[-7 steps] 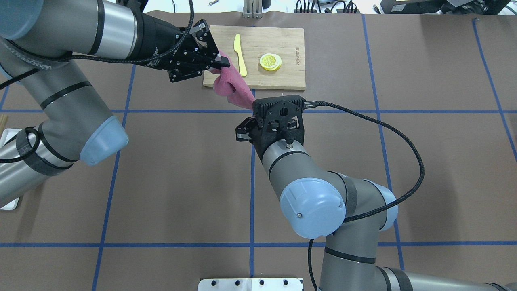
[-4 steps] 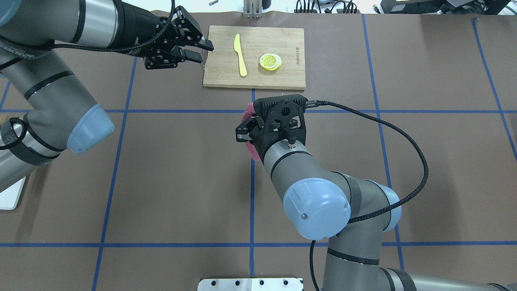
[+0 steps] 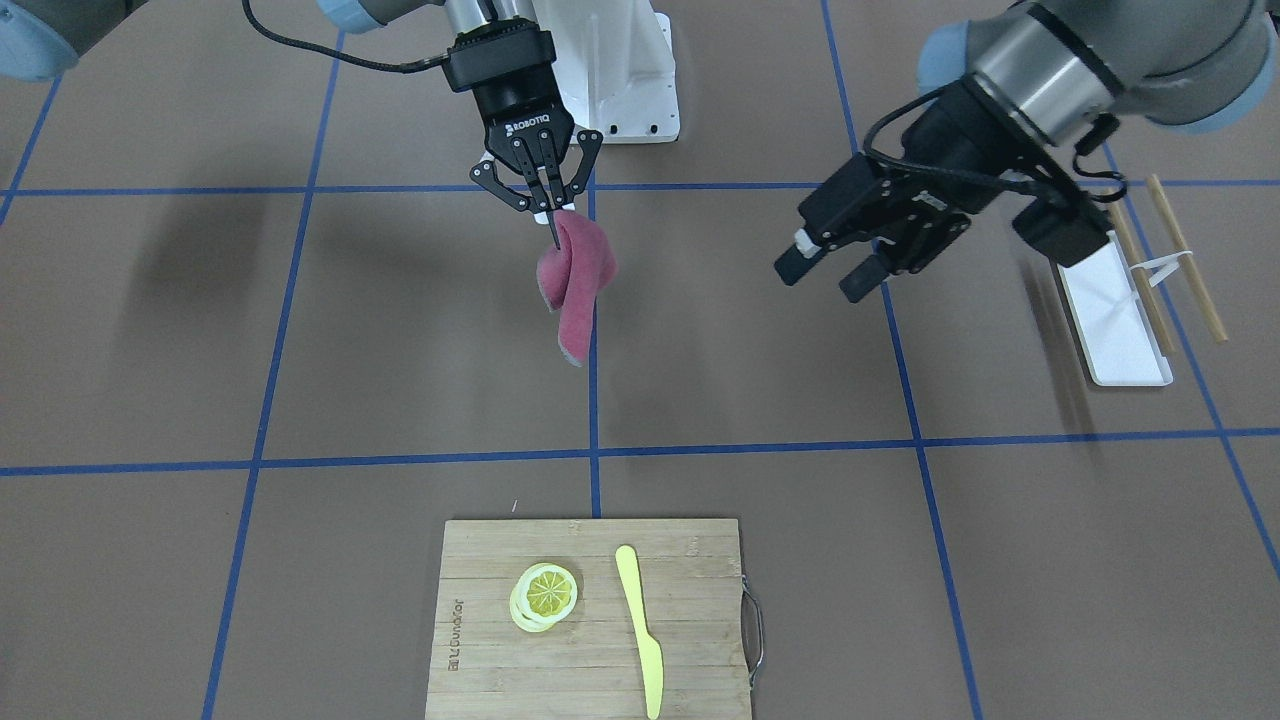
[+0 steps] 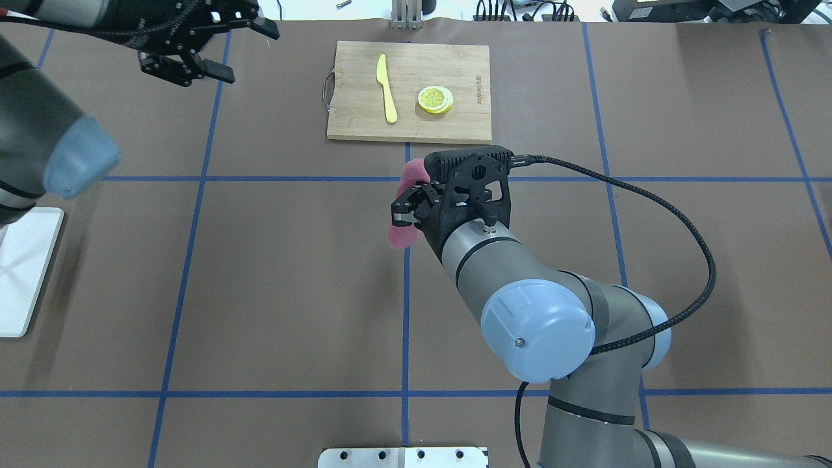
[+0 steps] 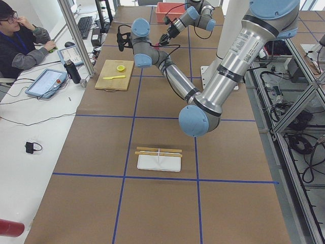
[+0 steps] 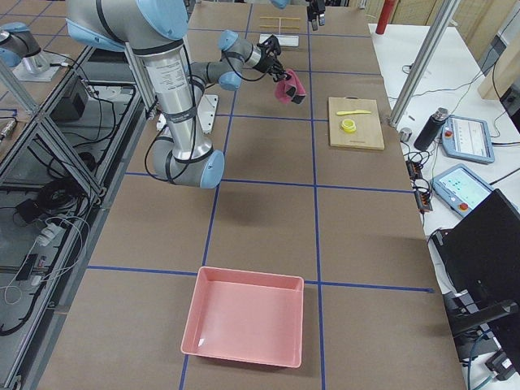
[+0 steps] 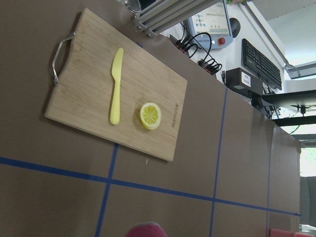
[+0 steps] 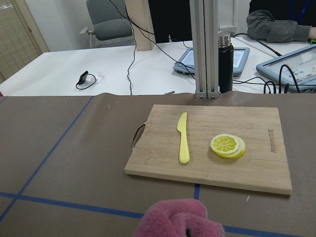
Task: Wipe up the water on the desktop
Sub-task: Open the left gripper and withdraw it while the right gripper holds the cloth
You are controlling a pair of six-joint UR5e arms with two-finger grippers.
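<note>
The desktop (image 4: pixel 292 292) is a brown surface with blue tape lines; I see no water on it. My right gripper (image 3: pixel 548 215) is shut on a pink cloth (image 3: pixel 575 285), which hangs folded from its fingertips near the table's middle. In the overhead view the right gripper (image 4: pixel 406 214) and the cloth (image 4: pixel 398 237) sit just in front of the cutting board. The cloth also shows at the bottom of the right wrist view (image 8: pixel 177 219). My left gripper (image 4: pixel 250 52) is open and empty, raised at the far left; it also shows in the front view (image 3: pixel 828 278).
A bamboo cutting board (image 4: pixel 409 123) with a yellow knife (image 4: pixel 387 88) and lemon slices (image 4: pixel 435 99) lies at the far middle. A white tray (image 3: pixel 1115 310) and wooden sticks (image 3: pixel 1185 260) lie on my left side. A pink bin (image 6: pixel 244 315) sits far to my right.
My left gripper let go of the pink cloth, opened and drew back to the far left. The cloth now hangs from my right gripper alone, which shifted slightly.
</note>
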